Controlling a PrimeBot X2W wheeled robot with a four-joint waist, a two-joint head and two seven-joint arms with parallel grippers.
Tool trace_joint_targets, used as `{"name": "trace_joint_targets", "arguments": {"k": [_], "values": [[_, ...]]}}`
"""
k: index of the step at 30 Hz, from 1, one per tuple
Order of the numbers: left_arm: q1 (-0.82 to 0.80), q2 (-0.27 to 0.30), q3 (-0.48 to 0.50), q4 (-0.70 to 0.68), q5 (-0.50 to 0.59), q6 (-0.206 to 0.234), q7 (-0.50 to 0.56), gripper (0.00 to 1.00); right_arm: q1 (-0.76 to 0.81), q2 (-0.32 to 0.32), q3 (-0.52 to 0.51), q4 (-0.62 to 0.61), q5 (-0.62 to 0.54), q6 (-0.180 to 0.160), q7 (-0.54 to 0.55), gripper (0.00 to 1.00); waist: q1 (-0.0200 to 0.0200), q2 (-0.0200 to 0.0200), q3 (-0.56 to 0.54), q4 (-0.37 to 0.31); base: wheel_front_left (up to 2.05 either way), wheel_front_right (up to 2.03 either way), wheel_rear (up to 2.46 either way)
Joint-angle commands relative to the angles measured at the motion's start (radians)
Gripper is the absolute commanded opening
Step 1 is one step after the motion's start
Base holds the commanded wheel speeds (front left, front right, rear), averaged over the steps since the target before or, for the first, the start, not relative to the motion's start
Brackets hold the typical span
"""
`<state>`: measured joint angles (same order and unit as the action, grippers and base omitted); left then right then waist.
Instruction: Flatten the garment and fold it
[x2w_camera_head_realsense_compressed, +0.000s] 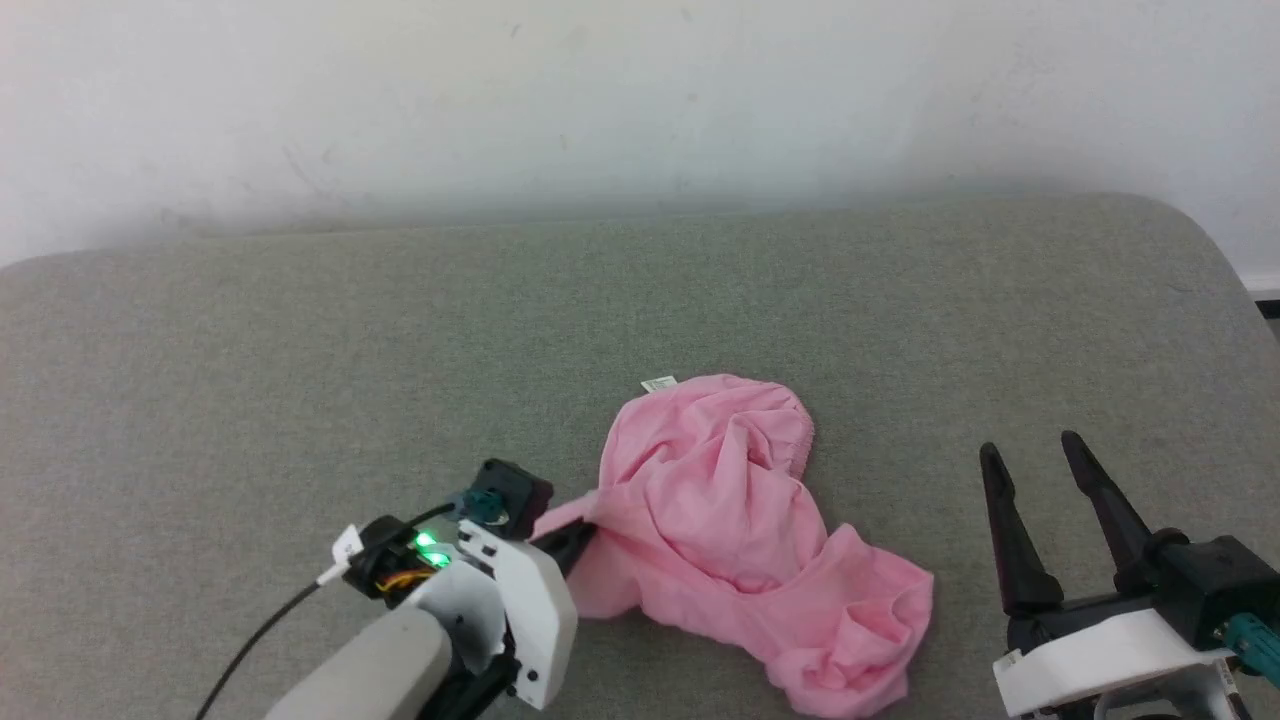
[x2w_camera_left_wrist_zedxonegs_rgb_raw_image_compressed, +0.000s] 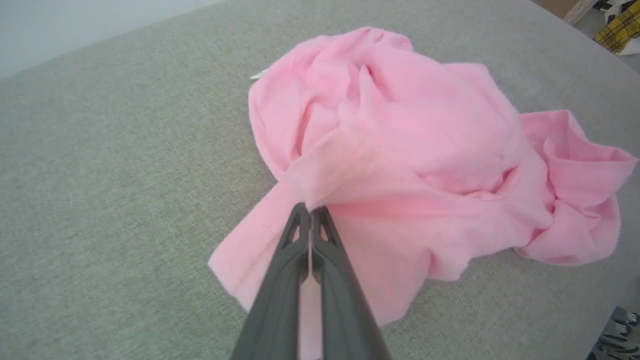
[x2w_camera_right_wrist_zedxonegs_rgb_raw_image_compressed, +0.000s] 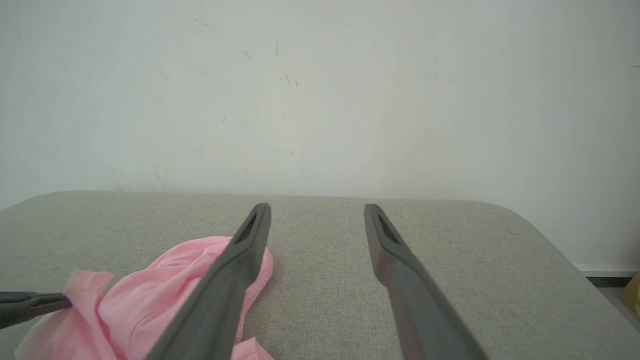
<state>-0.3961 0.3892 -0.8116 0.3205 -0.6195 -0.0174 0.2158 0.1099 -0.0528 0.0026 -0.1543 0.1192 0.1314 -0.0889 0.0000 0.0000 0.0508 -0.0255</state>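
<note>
Left gripper (x2w_camera_left_wrist_zedxonegs_rgb_raw_image_compressed: 311, 212): two long dark fingers pressed together, clamped on a raised fold of the light pink, thin, soft cloth garment (x2w_camera_left_wrist_zedxonegs_rgb_raw_image_compressed: 400, 150). The pinch sits at the garment's left edge, on a strip with a stitched seam. A flat flap of the same cloth lies under the fingers, and pink shows through the slit between them lower down.

Head view: the left gripper (x2w_camera_head_realsense_compressed: 585, 530) comes in from the lower left. Green lights (x2w_camera_head_realsense_compressed: 430, 548) are lit on the wrist and a black cable (x2w_camera_head_realsense_compressed: 260, 630) trails off it.

Garment (x2w_camera_head_realsense_compressed: 720, 500) is not flat. It is a crumpled heap with deep creases and overlapping folds, one rounded lump at the far end and a second bunched lump at the near right. A gathered, ruffled edge (x2w_camera_head_realsense_compressed: 806, 432) runs along the far right side. Small white label (x2w_camera_head_realsense_compressed: 659, 383) sticks out at the far left of the heap, lying on the surface.

Location: on the grey-green woven-fabric padded surface (x2w_camera_head_realsense_compressed: 300, 350), roughly mid-width, well clear of its far edge and of the rounded far right corner. A white wall (x2w_camera_head_realsense_compressed: 600, 100) stands behind that far edge.

Right gripper (x2w_camera_head_realsense_compressed: 1028, 445): fingers spread wide with nothing between them, pointing at the far edge, near the garment's right side but apart from the cloth. In its wrist view the right gripper (x2w_camera_right_wrist_zedxonegs_rgb_raw_image_compressed: 317, 207) frames bare surface, and the garment (x2w_camera_right_wrist_zedxonegs_rgb_raw_image_compressed: 140, 295) lies left of and behind its left finger.
</note>
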Motion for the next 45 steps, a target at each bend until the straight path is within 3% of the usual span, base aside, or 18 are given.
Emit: {"name": "trace_joint_targets", "arguments": {"k": [1,5,12,15,18,19,20,26,34,45], "values": [[0.005,0.017,0.016,-0.022,0.007,0.02,-0.02,0.0,0.011,0.003,-0.004,0.0,0.007,-0.001,-0.002,1.0,0.0,0.0,-0.002,0.007,0.0,0.0,0.0],[0.057,0.072,0.064,-0.117,0.021,0.101,-0.072,0.0,0.013,0.003,-0.004,0.001,0.008,-0.001,-0.001,1.0,0.0,0.0,-0.006,0.019,0.0,0.0,0.0],[0.267,0.167,0.238,-0.24,-0.04,0.326,-0.164,0.0,0.021,0.003,-0.007,-0.003,0.008,-0.001,0.001,1.0,0.0,0.0,-0.009,0.04,0.0,0.0,0.0],[0.358,0.161,0.296,-0.226,-0.105,0.363,-0.202,0.0,0.018,0.003,-0.005,-0.004,0.007,-0.001,0.002,1.0,0.0,0.0,-0.002,0.043,0.0,0.0,0.0],[0.4,0.135,0.327,-0.188,-0.148,0.359,-0.249,0.0,0.013,0.003,-0.002,-0.003,0.004,-0.001,0.005,1.0,0.0,0.0,0.002,0.045,0.0,0.0,0.0],[0.405,0.127,0.332,-0.173,-0.154,0.355,-0.264,0.24,0.011,0.003,-0.001,-0.003,0.003,-0.001,0.007,1.0,0.0,0.0,0.002,0.045,0.0,0.0,0.0],[0.406,0.12,0.336,-0.161,-0.156,0.351,-0.279,1.0,0.01,0.003,0.0,-0.003,0.002,-0.001,0.008,1.0,0.0,0.0,0.001,0.044,0.0,0.0,0.0],[0.392,0.068,0.39,-0.171,-0.134,0.335,-0.447,1.0,0.009,0.003,0.0,0.001,-0.001,-0.001,0.013,1.0,0.0,0.0,-0.014,0.037,0.0,0.0,0.0],[0.399,-0.023,0.492,-0.302,0.034,0.283,-0.477,1.0,0.022,0.003,-0.005,0.032,0.02,-0.001,0.043,1.0,0.0,0.0,-0.036,0.046,0.0,0.0,0.0],[0.419,-0.163,0.579,-0.354,0.171,0.191,-0.477,1.0,-0.156,0.003,0.079,0.384,0.181,-0.001,0.343,1.0,0.0,0.0,-0.01,0.116,0.0,0.0,0.0]]}}
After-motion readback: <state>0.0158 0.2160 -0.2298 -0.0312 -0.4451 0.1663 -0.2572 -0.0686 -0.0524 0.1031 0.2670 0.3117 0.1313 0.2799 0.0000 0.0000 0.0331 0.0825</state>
